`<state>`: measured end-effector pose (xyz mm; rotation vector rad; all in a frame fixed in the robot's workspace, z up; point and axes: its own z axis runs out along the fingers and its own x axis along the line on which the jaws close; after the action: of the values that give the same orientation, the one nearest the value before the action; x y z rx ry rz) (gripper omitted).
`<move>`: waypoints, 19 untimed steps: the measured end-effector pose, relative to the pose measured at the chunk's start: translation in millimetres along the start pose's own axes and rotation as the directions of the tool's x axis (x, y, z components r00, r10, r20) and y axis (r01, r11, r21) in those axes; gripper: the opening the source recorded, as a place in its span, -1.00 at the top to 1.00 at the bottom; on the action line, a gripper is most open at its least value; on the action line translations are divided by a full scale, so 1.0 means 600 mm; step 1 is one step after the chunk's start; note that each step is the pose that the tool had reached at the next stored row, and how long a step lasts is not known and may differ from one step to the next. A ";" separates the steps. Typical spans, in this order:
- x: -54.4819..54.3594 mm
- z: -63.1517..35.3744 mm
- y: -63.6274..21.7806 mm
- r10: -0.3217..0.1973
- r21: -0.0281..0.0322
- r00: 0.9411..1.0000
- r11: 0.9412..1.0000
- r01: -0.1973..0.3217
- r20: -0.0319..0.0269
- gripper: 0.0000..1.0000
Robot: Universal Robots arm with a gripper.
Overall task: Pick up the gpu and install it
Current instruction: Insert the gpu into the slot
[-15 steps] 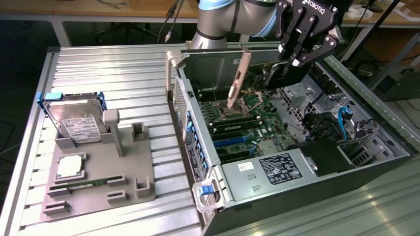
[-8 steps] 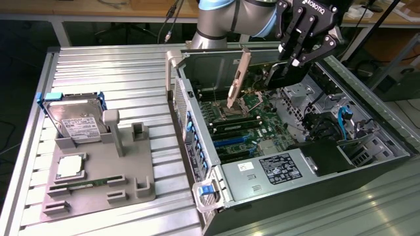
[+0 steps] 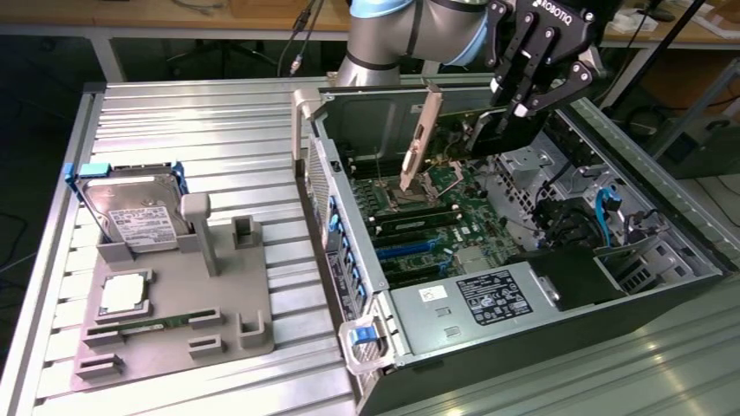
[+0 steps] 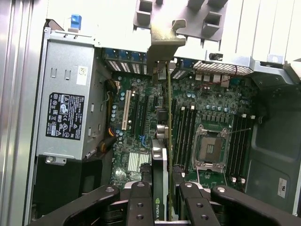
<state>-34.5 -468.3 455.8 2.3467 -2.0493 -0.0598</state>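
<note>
Saw the gpu (image 3: 460,140) up on edge above the open computer case (image 3: 555,364), hanging over the motherboard (image 3: 431,227). Noted its tan end bracket slanting down toward the board, lower tip clear of it. Found the card pinched at its far end by the gripper (image 3: 515,121), fingers pressed against both faces.

In the wrist view, looked straight down the gpu (image 4: 160,181) edge-on, with the gripper (image 4: 164,207) clamped on either side. Caught a maker's logo on the part between the fingers (image 4: 141,202). Placed the card's thin edge between the white expansion slot (image 4: 126,110) and the row of memory slots (image 4: 186,127), with the empty processor socket (image 4: 209,148) just beyond those slots. Saw that the card sat in no slot.

Spotted the power supply (image 3: 486,299) with its black label in the case corner, beside a blue latch (image 3: 364,334).

Logged a grey parts fixture (image 3: 185,334) well apart from the case, toward the exterior view's left, on the ribbed metal table (image 3: 197,113). Counted on the fixture a hard drive (image 3: 137,221) standing upright in a blue frame, a processor chip (image 3: 125,295) lying flat, and a green memory stick (image 3: 156,325) near it.
</note>
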 end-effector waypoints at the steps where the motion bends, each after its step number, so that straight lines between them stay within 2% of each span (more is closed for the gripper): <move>1: 0.000 0.000 0.000 0.001 0.000 1.000 1.000 -0.001 0.000 0.46; 8: 0.000 0.001 0.000 0.067 0.001 0.998 0.998 -0.067 0.003 0.46; 19: -0.001 0.001 0.000 0.122 0.001 0.993 0.993 -0.122 0.006 0.46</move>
<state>-34.5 -468.0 455.3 2.2186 -2.1907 -0.0621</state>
